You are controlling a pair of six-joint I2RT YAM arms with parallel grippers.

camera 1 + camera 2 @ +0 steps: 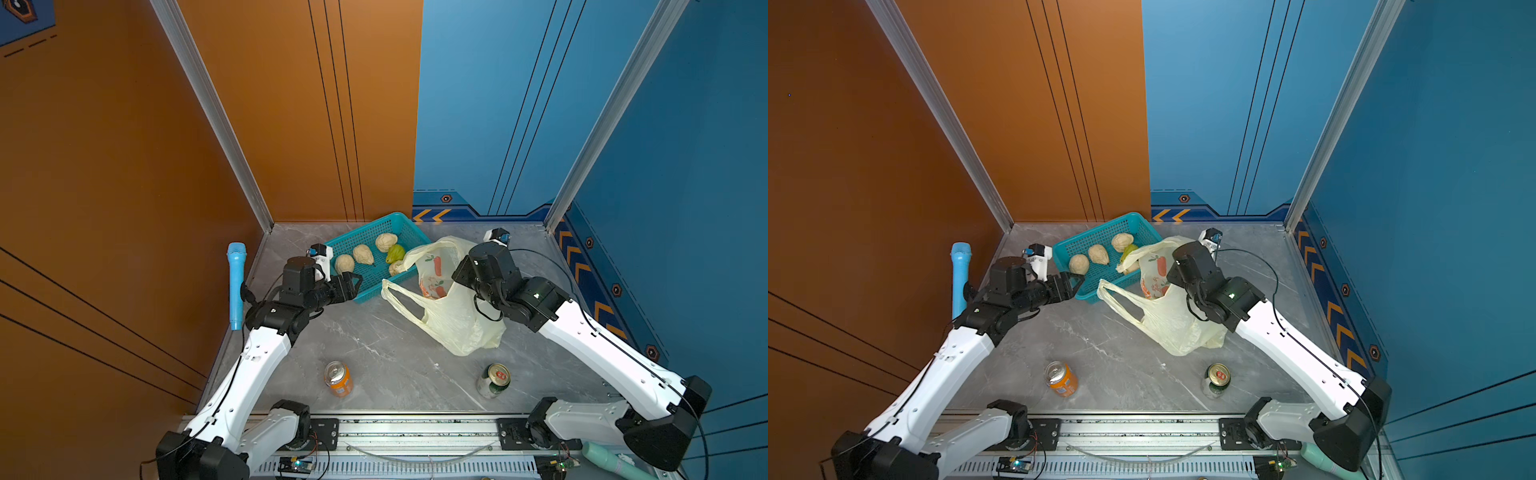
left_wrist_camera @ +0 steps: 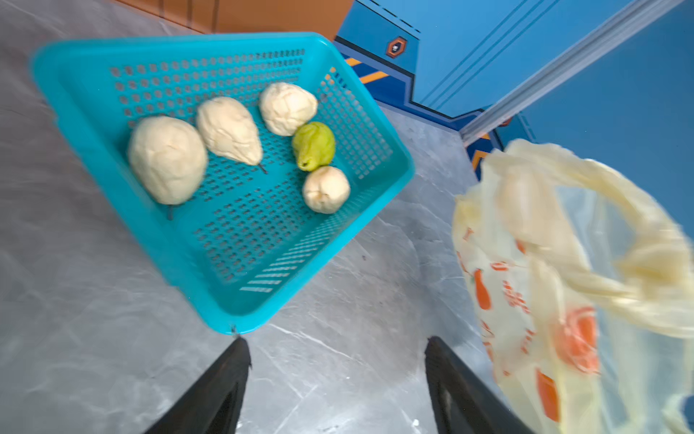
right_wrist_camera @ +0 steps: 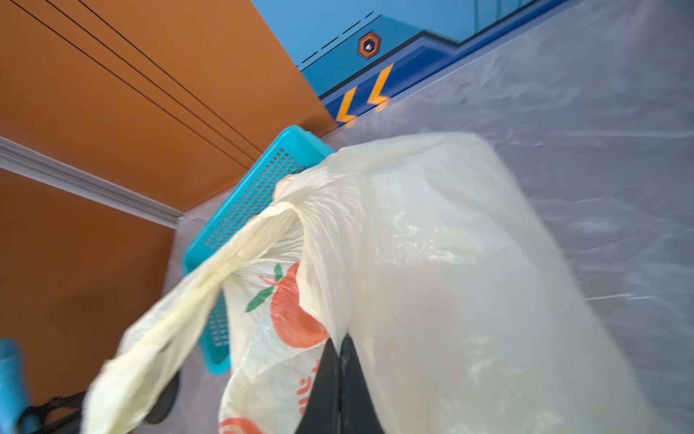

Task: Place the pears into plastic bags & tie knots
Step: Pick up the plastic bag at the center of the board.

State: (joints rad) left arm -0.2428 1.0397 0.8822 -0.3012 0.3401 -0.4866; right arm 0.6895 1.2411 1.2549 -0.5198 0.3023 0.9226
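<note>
The right gripper (image 3: 340,342) pinches a fold of the pale-yellow plastic bag (image 1: 453,324), jaws closed tight. The left gripper (image 2: 336,340) hovers wide open and empty by the near corner of the teal basket (image 2: 176,39). An orange can (image 1: 338,379) and a green can (image 1: 494,380) stand nearer the robot. One bag handle drapes over the basket rim. All five pears (image 2: 167,159) lie inside the basket.

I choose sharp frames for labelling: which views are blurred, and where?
Both top views are sharp. Left wrist view: motion blur on the basket and bag, pears softer but readable. Right wrist view: the whole bag smeared, heaviest blur.
</note>
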